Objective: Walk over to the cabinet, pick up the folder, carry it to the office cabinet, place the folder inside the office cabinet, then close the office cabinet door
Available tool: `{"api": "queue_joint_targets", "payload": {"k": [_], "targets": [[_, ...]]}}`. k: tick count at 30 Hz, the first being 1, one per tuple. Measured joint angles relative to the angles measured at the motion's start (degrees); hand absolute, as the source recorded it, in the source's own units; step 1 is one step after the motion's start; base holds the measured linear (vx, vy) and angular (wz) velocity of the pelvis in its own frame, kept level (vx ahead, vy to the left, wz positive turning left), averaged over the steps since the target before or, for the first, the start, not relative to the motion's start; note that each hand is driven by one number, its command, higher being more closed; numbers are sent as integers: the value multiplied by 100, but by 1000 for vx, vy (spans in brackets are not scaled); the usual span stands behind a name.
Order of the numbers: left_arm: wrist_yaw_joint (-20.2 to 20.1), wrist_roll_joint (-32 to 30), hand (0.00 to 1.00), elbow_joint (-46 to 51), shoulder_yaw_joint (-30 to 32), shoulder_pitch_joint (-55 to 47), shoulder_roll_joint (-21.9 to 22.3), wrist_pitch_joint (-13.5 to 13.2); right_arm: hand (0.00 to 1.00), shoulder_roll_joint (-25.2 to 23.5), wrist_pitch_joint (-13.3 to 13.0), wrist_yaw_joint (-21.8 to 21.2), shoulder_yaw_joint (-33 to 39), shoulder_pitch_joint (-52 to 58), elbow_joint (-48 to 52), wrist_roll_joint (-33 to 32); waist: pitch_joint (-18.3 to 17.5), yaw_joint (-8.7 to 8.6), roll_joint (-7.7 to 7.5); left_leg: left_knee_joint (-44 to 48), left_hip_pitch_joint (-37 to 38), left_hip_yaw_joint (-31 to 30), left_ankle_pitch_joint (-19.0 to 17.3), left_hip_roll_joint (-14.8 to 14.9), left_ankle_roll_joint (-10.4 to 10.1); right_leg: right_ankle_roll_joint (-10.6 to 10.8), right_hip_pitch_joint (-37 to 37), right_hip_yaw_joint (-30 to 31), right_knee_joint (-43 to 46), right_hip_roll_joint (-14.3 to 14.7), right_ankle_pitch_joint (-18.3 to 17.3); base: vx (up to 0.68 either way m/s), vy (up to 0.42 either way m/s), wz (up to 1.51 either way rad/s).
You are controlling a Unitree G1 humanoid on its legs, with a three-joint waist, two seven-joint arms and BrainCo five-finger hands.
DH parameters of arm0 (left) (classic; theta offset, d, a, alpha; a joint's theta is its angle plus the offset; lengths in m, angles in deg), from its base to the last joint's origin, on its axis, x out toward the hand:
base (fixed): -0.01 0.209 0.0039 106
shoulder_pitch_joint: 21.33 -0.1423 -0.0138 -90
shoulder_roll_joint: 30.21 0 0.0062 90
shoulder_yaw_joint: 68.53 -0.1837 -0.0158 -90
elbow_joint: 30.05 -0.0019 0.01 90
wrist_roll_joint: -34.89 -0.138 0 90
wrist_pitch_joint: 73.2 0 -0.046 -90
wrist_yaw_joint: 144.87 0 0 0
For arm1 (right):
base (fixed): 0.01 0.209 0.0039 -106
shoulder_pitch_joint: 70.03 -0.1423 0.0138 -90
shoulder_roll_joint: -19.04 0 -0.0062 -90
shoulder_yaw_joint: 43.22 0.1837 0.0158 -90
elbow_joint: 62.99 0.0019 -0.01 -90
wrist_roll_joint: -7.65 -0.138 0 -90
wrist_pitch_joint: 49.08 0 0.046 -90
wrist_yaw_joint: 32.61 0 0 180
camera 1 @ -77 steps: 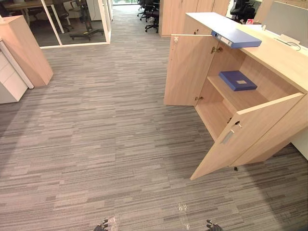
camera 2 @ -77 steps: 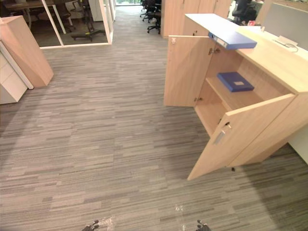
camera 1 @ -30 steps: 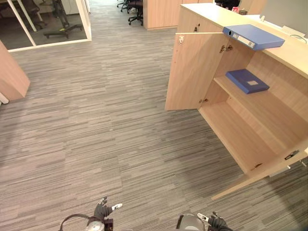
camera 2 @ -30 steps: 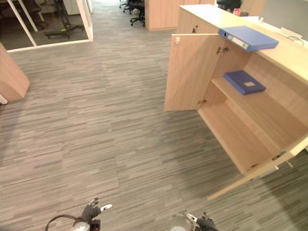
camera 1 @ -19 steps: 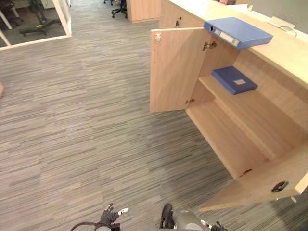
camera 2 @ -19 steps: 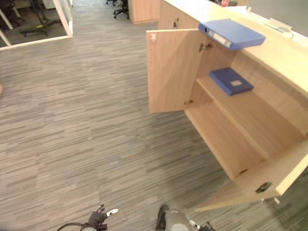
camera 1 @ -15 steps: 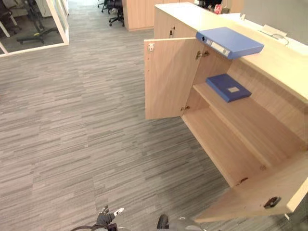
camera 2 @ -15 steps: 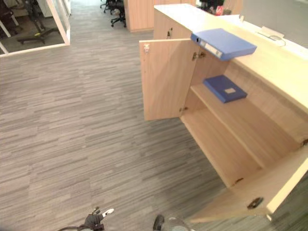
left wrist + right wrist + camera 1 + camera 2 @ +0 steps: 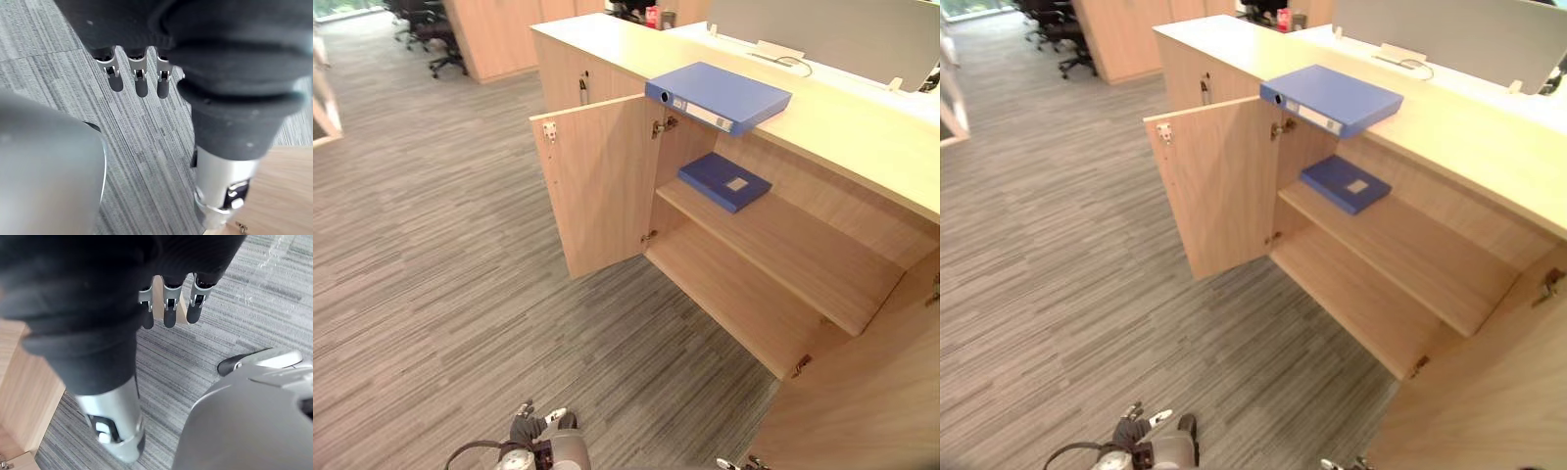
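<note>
A light blue ring-binder folder [image 9: 720, 96] lies flat on the top of the wooden cabinet [image 9: 842, 127], with one corner past the edge. A darker blue folder [image 9: 724, 181] lies on the upper shelf inside. Both cabinet doors stand open: the left door [image 9: 597, 186] swung out toward the floor side, the right door [image 9: 862, 401] close at the lower right. My left hand [image 9: 524, 429] hangs low over the carpet; its fingers [image 9: 139, 81] are relaxed and hold nothing. My right hand [image 9: 168, 308] also hangs with straight, empty fingers beside the right door.
Grey striped carpet [image 9: 431, 274] spreads to the left of the cabinet. Office chairs [image 9: 431, 29] and another wooden unit [image 9: 499, 34] stand at the far back. A grey partition screen [image 9: 822, 34] and a small red item [image 9: 652, 17] sit on the counter behind the folder.
The whole picture has shifted: the camera came nearer and turned right toward the open cabinet, which now looks larger. Folders and doors kept their places. Both hands still hang low.
</note>
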Motion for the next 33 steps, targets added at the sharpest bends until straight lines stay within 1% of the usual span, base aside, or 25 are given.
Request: {"api": "queue_joint_targets", "payload": {"k": [1, 2, 3, 4, 5, 6, 7, 8, 9, 10, 11, 13, 14, 16, 17, 18, 19, 21, 23, 24, 25, 28, 30, 32, 33], "targets": [[3, 53, 0, -110, 90, -12, -74, -7, 0, -17, -5, -60, 18, -8, -6, 1, -40, 84, -55, -33, 325, 390, -247, -170, 220, 104, -421, 177, 977, -314, 111, 422, 472, -85], [4, 83, 0, -112, 131, -24, -82, -7, 0, -11, -13, -80, 47, -7, -7, 1, -39, 106, -48, -61, 477, 534, -331, -239, 304, 54, -601, 219, 1364, -403, 207, 426, 556, -86], [5, 128, 0, -135, 159, -67, -107, -7, 0, -4, -23, -102, 92, -7, 9, -1, -39, 110, -38, -170, 706, 710, -432, -349, 419, -110, -832, 185, 1922, -591, 403, 271, 438, -61], [4, 180, 0, -154, 157, -144, -166, -4, 0, 20, -38, -115, 103, 0, 44, -1, -35, 66, -40, -370, 1005, 893, -533, -515, 534, -561, -1098, -168, 2597, -936, 739, 243, 414, -52], [0, 196, 0, -166, 158, -186, -194, -3, 0, 28, -42, -116, 118, 17, 72, -15, -32, 50, -35, -472, 1148, 963, -576, -593, 581, -825, -1205, -484, 2908, -1164, 910, 226, 371, -52], [-5, 201, 0, -208, 161, -260, -234, 1, 0, 27, -73, -123, 220, 42, 104, -59, -25, 11, -19, -670, 1442, 1108, -630, -695, 665, -1019, -1384, -1074, 3480, -1591, 985, 211, 305, -53], [-13, 172, 0, -256, 163, -375, -301, 24, 0, 35, -87, -138, 262, 56, 104, -120, -25, -17, 8, -861, 1719, 1201, -656, -728, 706, -872, -1469, -1505, 3752, -1717, 847, 216, 272, -54], [-19, 136, 0, -277, 164, -410, -333, 37, 0, 42, -92, -157, 261, 65, 104, -147, -18, -25, 34, -940, 1832, 1221, -678, -723, 717, -726, -1518, -1611, 3775, -1667, 721, 188, 178, -41], [-46, 52, 0, -331, 164, -425, -361, 43, 0, 43, -114, -190, 262, 87, 133, -197, -14, -67, 83, -1061, 1933, 1297, -714, -662, 717, -523, -1635, -1809, 3624, -1456, 477, 147, 104, -25], [-62, 39, 0, -335, 164, -424, -357, 43, 0, 45, -124, -201, 260, 88, 151, -195, -10, -72, 100, -1121, 1986, 1321, -740, -646, 722, -451, -1740, -1869, 3494, -1342, 408, 194, 93, -23], [-90, -2, 0, -362, 172, -399, -328, 43, 0, 48, -128, -213, 268, 87, 162, -195, 7, -93, 131, -1217, 2060, 1355, -785, -606, 734, -371, -1912, -1982, 3127, -1108, 307, 229, 38, -14], [-113, -24, 0, -381, 332, -351, -161, 51, 0, 22, -123, -230, 314, 95, 151, -192, 52, -165, 189, -1322, 2223, 1423, -885, -466, 671, -330, -2191, -2125, 2378, -721, 284, 316, -33, -19], [-146, -26, 0, -381, 393, -345, -15, 61, 0, 18, -113, -233, 357, 141, 174, -192, 89, -207, 256, -1481, 2453, 1515, -944, -328, 563, -392, -2361, -2196, 1754, -436, 374, 281, -73, -21], [-184, -32, 0, -381, 419, -302, -14, 59, 0, -20, -95, -232, 377, 201, 186, -191, 97, -259, 231, -1597, 2585, 1558, -986, -293, 428, -486, -2371, -2363, 1130, -341, 632, 235, -86, 1], [-223, -52, 0, -385, 414, -225, 4, 63, 0, -97, -83, -230, 520, 356, 184, -197, 104, -309, 203, -1661, 2742, 1511, -1038, -273, 258, -728, -2327, -2408, 834, -308, 1296, 368, -170, 8], [-248, -65, 0, -377, 430, -177, 156, 56, 0, -16, -55, -230, 577, 471, 188, -194, 38, -310, 329, -1763, 2846, 1532, -1060, -109, 223, -892, -2329, -2454, 878, -126, 1175, 504, -232, 3], [-293, -87, 0, -374, 442, -156, 270, 54, 0, 17, -49, -234, 611, 470, 194, -194, -12, -312, 459, -1788, 2861, 1579, -1035, -13, 192, -934, -2351, -2458, 903, -3, 1031, 460, -209, -12], [-343, -147, 0, -333, 440, -55, 461, 54, 0, -7, -42, -234, 736, 466, 200, -194, -35, -351, 478, -1634, 2872, 1617, -956, 176, 72, -1014, -2281, -2467, 859, 230, 847, 520, -294, -21], [-391, -179, 0, -295, 456, 31, 479, 56, 0, -55, -28, -234, 766, 479, 201, -196, -32, -364, 424, -996, 2778, 1601, -954, 428, 55, -1073, -1949, -2463, 539, 501, 773, 497, -329, -21], [-409, -242, 0, -223, 518, 43, 480, 60, 0, -99, -26, -233, 779, 513, 234, -197, -45, -395, 355, -44, 2505, 1586, -961, 638, 39, -1077, -1596, -2445, 195, 663, 775, 433, -274, -9], [-434, -272, 0, -80, 605, 40, 528, 62, 0, -130, -23, -236, 753, 601, 378, -201, -62, -397, 321, 1367, 1980, 1532, -874, 966, 9, -1090, -1257, -2391, -125, 847, 783, 418, -249, -15], [-445, -130, 0, 165, 677, -1, 555, 50, 0, -129, -36, -231, 682, 545, 450, -219, -81, -302, 286, 3807, 969, 1433, -827, 1403, -38, -1132, -541, -1982, -635, 1173, 772, 351, -81, -62], [-417, 59, 0, 196, 681, 22, 542, 41, 0, -117, -37, -227, 655, 432, 414, -224, -64, -236, 255, 3989, 644, 1478, -966, 1365, 43, -1133, -299, -1673, -770, 1187, 772, 385, 24, -97], [-308, 359, 0, 256, 696, 29, 490, -7, 0, -124, -39, -216, 649, 209, 312, -239, -40, -81, 210, 3495, 341, 1364, -1212, 1239, 115, -1125, -73, -1136, -789, 1124, 778, 282, 117, -140], [-259, 474, 0, 257, 701, 28, 454, -57, 0, -141, -48, -198, 570, 102, 290, -287, -19, -11, 169, 2852, 260, 1045, -1320, 1026, 113, -1115, 0, -820, -792, 1029, 776, 152, 163, -118]]}}
